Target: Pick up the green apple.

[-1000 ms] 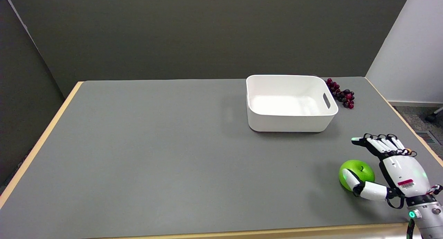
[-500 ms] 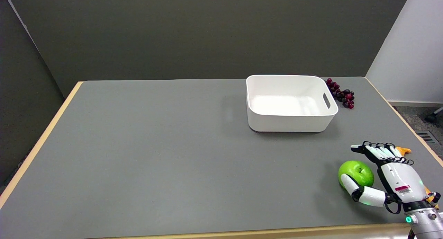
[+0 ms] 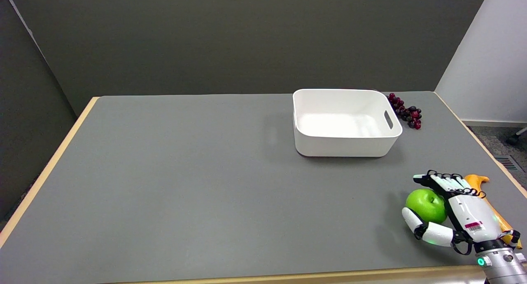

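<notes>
Right hand closing in on green apple, near right corner of table.

Right hand (image 3: 453, 212) has dropped lower around the green apple (image 3: 426, 205) since a second ago; fingers and thumb now cup it, still spread, no firm grip evident. Apple rests on table (image 3: 206, 173). Banana (image 3: 490, 206) newly uncovered behind hand. Grasp appears imminent.

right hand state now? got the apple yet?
Right hand: open, fingers spread around the green apple, thumb on its near side, other fingers past its far side. Not closed on it; apple sits on the table.
</notes>
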`<control>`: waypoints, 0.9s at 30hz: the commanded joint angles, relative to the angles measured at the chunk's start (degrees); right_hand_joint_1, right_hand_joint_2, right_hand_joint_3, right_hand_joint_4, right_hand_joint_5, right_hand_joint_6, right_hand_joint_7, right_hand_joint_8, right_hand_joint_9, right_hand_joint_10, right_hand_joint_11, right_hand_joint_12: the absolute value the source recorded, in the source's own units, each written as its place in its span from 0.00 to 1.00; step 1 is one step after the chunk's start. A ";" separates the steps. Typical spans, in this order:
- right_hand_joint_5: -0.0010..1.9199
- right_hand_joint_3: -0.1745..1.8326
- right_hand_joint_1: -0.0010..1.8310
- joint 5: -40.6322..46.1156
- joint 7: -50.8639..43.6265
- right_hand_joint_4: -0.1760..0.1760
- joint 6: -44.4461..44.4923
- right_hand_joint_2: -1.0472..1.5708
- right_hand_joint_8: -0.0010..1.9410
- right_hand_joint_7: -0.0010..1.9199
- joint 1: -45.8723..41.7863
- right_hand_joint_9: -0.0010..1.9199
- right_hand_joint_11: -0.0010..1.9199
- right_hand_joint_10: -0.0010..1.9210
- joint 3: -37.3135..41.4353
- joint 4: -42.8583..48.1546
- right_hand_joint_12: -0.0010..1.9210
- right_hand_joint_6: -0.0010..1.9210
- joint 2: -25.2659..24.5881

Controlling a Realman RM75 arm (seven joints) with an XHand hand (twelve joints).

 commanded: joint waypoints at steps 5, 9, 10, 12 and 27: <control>0.23 0.52 0.35 -0.73 -0.08 0.54 0.31 0.65 0.38 0.31 1.74 0.26 0.16 0.59 -0.53 -0.71 0.81 0.45 -0.76; 0.26 0.53 0.43 -1.53 -0.08 0.53 0.48 0.66 0.48 0.36 2.12 0.34 0.27 0.67 -0.58 -1.25 0.90 0.54 -0.76; 0.26 0.53 0.44 -1.61 -0.08 0.53 0.74 0.66 0.49 0.37 2.30 0.34 0.28 0.67 -0.58 -1.44 0.91 0.55 -0.80; 0.28 0.55 0.47 -2.09 -0.11 0.53 1.69 0.67 0.54 0.40 2.85 0.37 0.32 0.71 -0.66 -2.10 0.93 0.59 -1.11; 0.36 0.28 0.54 -5.61 -2.15 0.32 8.81 0.82 1.00 0.33 6.88 0.46 0.19 1.00 -0.26 -2.82 1.00 0.78 -0.61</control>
